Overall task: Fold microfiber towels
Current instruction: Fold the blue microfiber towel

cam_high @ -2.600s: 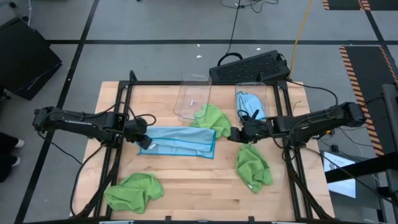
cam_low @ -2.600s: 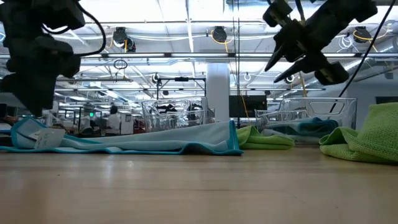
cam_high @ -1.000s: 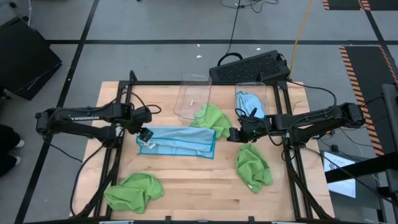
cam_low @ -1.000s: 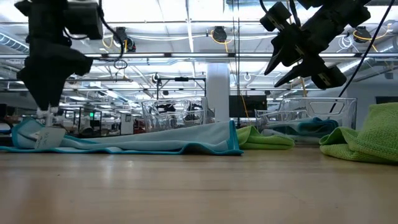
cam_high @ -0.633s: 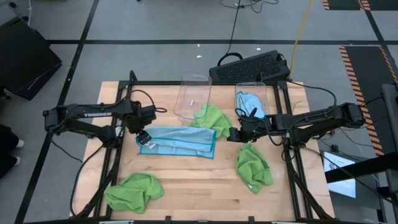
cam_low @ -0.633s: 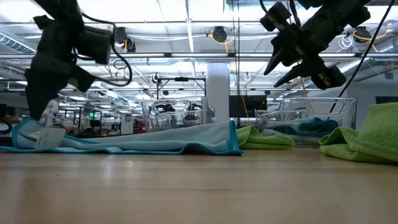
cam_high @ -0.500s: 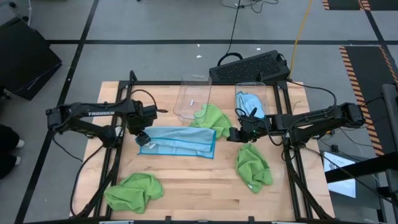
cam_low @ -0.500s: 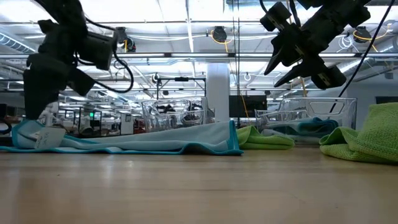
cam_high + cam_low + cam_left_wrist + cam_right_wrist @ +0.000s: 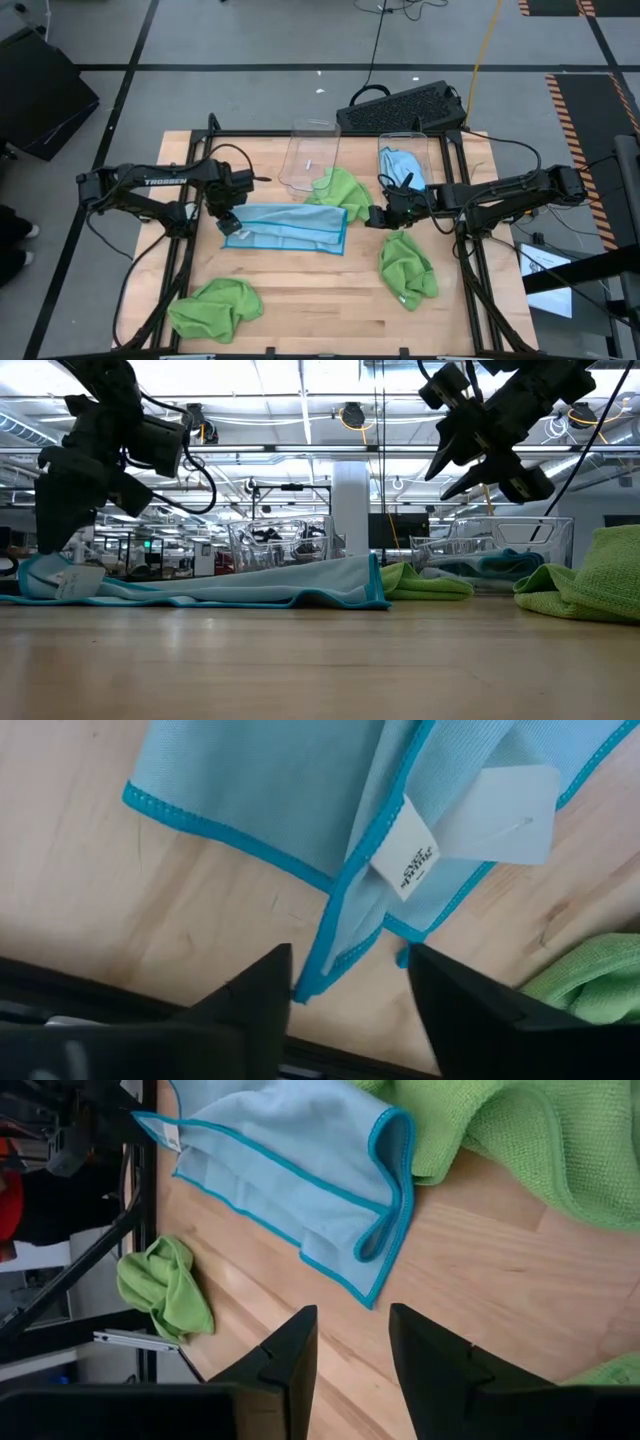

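Light blue microfiber towel (image 9: 287, 227), folded into a long strip with darker blue stitched edging, lies flat mid-table on the pale wooden tabletop (image 9: 310, 300). Left gripper (image 9: 226, 222) sits right over the strip's left end; wrist view shows its fingers apart, straddling the hemmed corner and the white care tag (image 9: 407, 863), nothing pinched yet. In the low view it stands just above that end, close to the cloth.

Judgement: step in hand is grabbing the left end to fold it across toward the right. To do it well: catch all stacked layers at the corner, not just the top hem or the tag; close low so the bottom layer doesn't slip out; then lift only enough to clear and lay the end over square with the far edge.

Right gripper (image 9: 376, 217) hangs above the table just past the strip's right end, fingers apart and empty, towel edge near but not touched.

Other lime green microfiber towels lie crumpled: one behind the strip (image 9: 340, 188), one front right (image 9: 405, 268), one front left (image 9: 214, 306).
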